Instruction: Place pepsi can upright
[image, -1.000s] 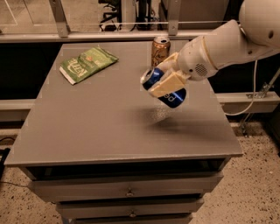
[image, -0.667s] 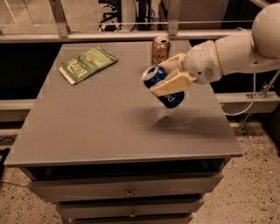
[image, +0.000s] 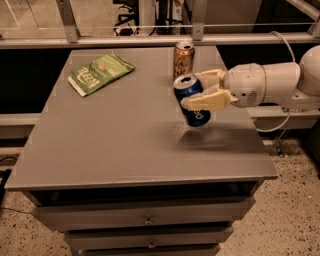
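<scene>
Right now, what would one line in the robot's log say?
hand: shut on pepsi can, above table | can: tilted, airborne | gold-brown can: upright behind | green bag: far corner | placed: no

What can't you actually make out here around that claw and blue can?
In the camera view:
- pepsi can: far side and part of its label, covered by the claw shut around it.
- gold can: its base, hidden behind the pepsi can.
- green bag: lettering too small to read.
- robot arm: cut off by the right edge.
</scene>
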